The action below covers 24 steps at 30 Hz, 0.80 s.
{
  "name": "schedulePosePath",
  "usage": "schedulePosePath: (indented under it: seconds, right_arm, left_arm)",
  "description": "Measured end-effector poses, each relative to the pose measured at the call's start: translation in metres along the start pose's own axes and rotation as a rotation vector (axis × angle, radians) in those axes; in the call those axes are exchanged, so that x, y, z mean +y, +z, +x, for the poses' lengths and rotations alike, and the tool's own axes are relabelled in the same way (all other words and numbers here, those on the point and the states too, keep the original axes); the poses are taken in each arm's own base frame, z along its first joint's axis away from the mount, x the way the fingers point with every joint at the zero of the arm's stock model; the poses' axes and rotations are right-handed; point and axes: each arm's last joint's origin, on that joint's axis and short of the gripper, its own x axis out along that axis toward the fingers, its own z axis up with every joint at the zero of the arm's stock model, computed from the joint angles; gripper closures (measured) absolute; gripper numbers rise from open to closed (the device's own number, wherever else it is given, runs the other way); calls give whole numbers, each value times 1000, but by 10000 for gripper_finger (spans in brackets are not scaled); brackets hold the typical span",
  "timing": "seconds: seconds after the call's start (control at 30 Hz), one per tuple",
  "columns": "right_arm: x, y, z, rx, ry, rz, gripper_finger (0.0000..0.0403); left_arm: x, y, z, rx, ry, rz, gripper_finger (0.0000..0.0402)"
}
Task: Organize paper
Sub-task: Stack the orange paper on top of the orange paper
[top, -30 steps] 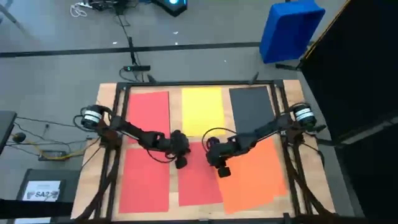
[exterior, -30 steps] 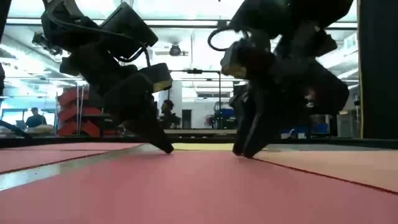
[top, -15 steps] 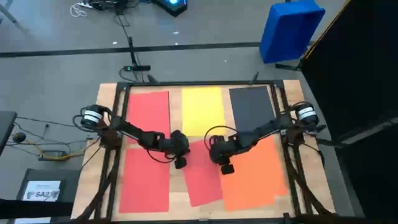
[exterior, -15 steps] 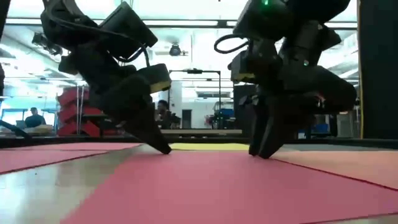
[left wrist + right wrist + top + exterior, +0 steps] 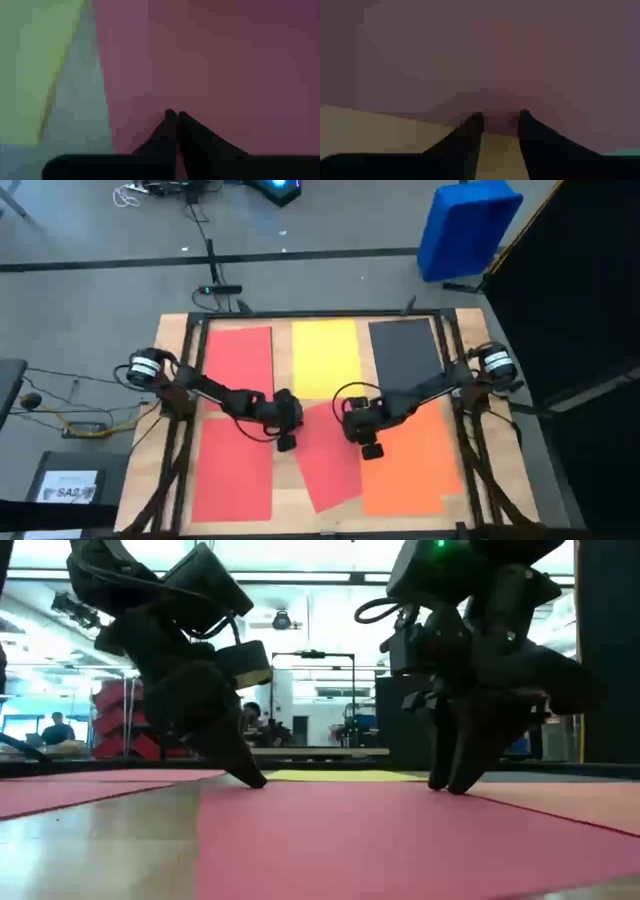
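Observation:
A red sheet of paper (image 5: 328, 465) lies askew in the table's near middle, its right edge over the orange sheet (image 5: 415, 465). My left gripper (image 5: 287, 443) is shut, tips down on this red sheet's left side. My right gripper (image 5: 371, 451) stands on the sheet's right side with its fingers a little apart. The other sheets lie flat on the table: red (image 5: 240, 358) at far left, yellow (image 5: 325, 358) at far middle, dark grey (image 5: 403, 352) at far right, and red (image 5: 233, 475) at near left. My left gripper presses its shut fingertips (image 5: 174, 116) down on the askew red sheet close to its left long edge (image 5: 107, 120), slanting down from the table's left. The sheet lies flat under them. My right gripper sets both fingertips (image 5: 450, 784), slightly apart, on the same sheet by its right edge (image 5: 500, 112), where it overlaps the orange sheet. The fingers point steeply down.
A dark frame (image 5: 320, 314) rims the wooden table. A blue bin (image 5: 467, 228) stands on the floor beyond the far right corner, and a white-labelled dark box (image 5: 72, 485) sits left of the table. Bare wood (image 5: 290, 500) shows between the near sheets.
My right gripper has slid toward the table's right and slightly far, dragging the red sheet. The sheet has turned about my left gripper's tips, which stayed put. Its near end has swung right, baring wood on its left, and its right edge now overlaps the orange sheet.

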Motion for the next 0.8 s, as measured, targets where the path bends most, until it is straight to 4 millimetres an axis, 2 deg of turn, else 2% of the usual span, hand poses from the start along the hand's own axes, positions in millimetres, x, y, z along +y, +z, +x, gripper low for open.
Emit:
schedulePosePath:
  seconds: [0.43, 0.63, 0.8]
  right_arm:
    - [8, -3, -26, -14, 30, 37, 298]
    - [11, -2, -31, -33, 32, 43, 298]
    - [25, -3, -41, -59, 55, 35, 298]
  left_arm:
    - [0, -2, 0, 28, -41, 52, 402]
    - [-3, 8, -1, 21, -46, 81, 402]
    - [-6, 17, -3, 46, -53, 82, 402]
